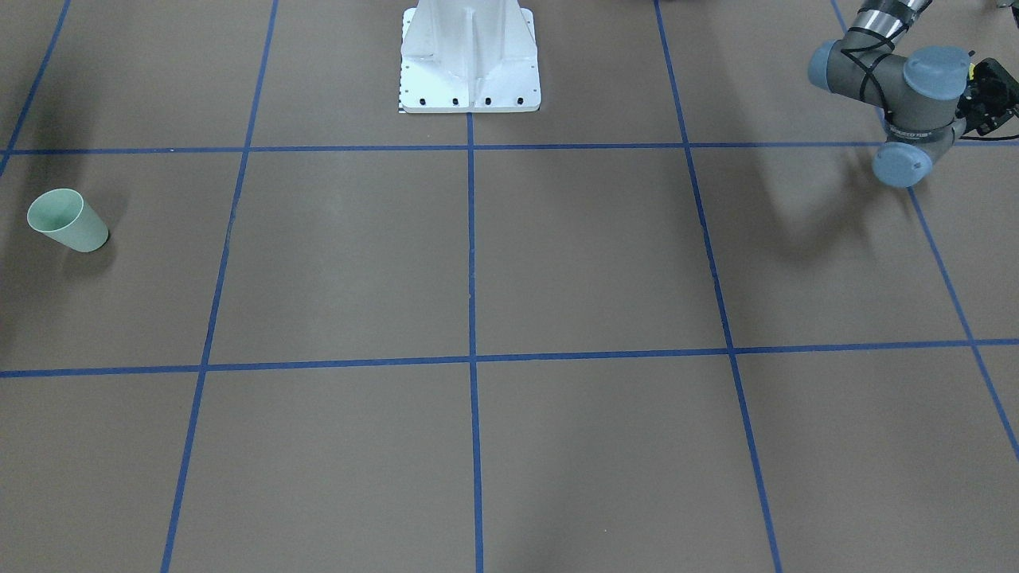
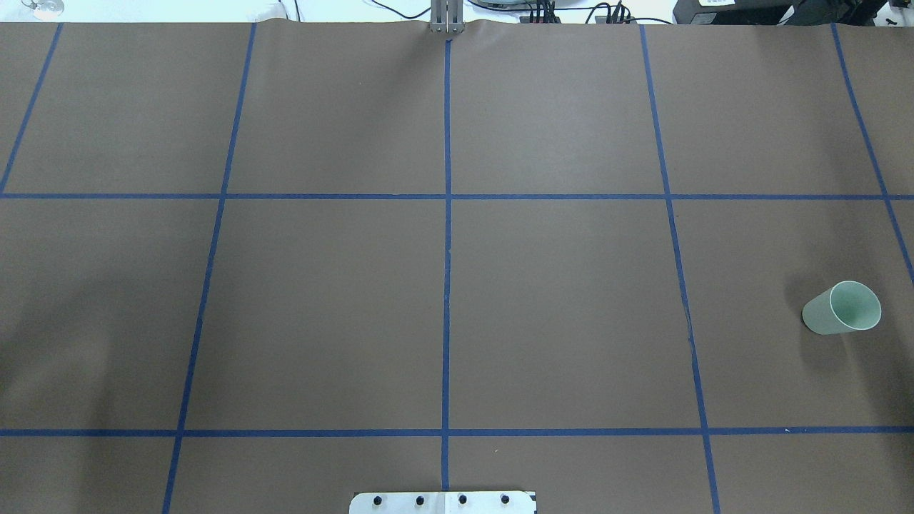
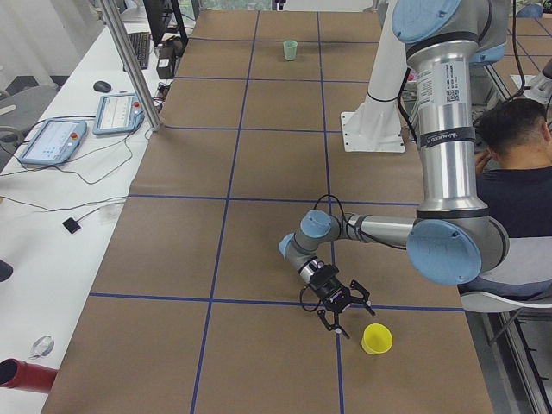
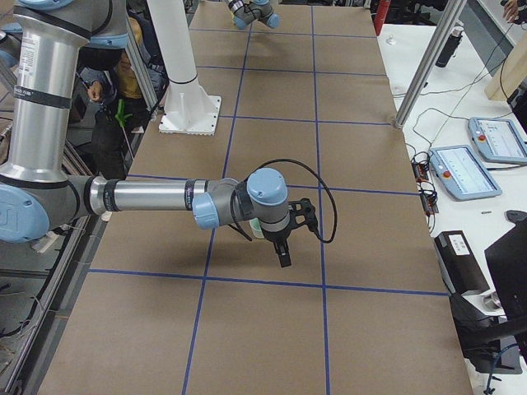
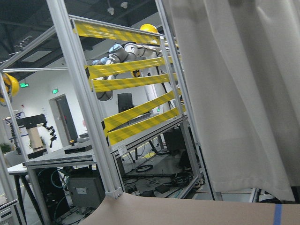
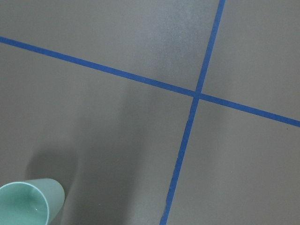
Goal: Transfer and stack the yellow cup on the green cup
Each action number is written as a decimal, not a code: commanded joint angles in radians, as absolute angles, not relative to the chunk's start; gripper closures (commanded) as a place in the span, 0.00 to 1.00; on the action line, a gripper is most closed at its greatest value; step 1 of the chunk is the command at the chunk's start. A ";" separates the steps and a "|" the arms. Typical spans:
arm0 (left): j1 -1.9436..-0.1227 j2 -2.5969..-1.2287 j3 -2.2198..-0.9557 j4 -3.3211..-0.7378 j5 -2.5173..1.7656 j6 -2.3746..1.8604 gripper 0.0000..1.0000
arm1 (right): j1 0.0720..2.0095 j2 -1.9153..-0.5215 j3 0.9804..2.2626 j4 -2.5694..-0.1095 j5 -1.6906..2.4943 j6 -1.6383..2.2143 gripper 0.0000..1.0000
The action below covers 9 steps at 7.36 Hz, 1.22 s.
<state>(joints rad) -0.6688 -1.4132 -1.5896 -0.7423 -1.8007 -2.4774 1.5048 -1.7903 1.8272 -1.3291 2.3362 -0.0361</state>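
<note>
The yellow cup [image 3: 377, 339], just beside the left pincer [image 3: 343, 312] (it is wide open, as is the right pincer), could be knocked over by an off-centre approach, or dropped on the long carry to the green cup [image 2: 842, 308] at the table's [image 2: 557, 307] opposite end.

Soft, even light from above lay flat on the brown table [image 2: 557, 121]. In the overhead view the green cup [image 2: 842, 308] cast a faint shadow toward lower left; the shadow of the left arm [image 1: 915, 87] was blurred at its edges.
</note>
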 commanded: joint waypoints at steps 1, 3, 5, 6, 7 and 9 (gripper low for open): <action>-0.667 -1.417 -1.568 -0.739 -1.899 -2.523 0.00 | 1.505 -1.790 1.827 -1.310 2.339 -0.037 0.00; -0.667 -1.420 -1.571 -0.741 -1.924 -2.523 0.00 | 1.505 -1.790 1.827 -1.302 2.339 -0.037 0.00; -0.667 -1.454 -1.574 -0.752 -1.922 -2.520 0.00 | 1.505 -1.792 1.827 -1.301 2.339 -0.038 0.00; -0.669 -1.459 -1.572 -0.756 -1.924 -2.522 0.00 | 1.505 -1.792 1.827 -1.301 2.339 -0.038 0.00; -0.669 -1.459 -1.568 -0.764 -1.925 -2.526 0.00 | 1.505 -1.792 1.827 -1.301 2.339 -0.038 0.00; -0.669 -1.456 -1.557 -0.821 -1.927 -2.568 0.00 | 1.505 -1.792 1.827 -1.301 2.339 -0.040 0.00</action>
<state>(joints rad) -0.6687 -1.4568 -1.5640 -0.7939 -1.9252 -2.5476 1.5048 -1.7917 1.8270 -1.3008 2.3393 -0.0393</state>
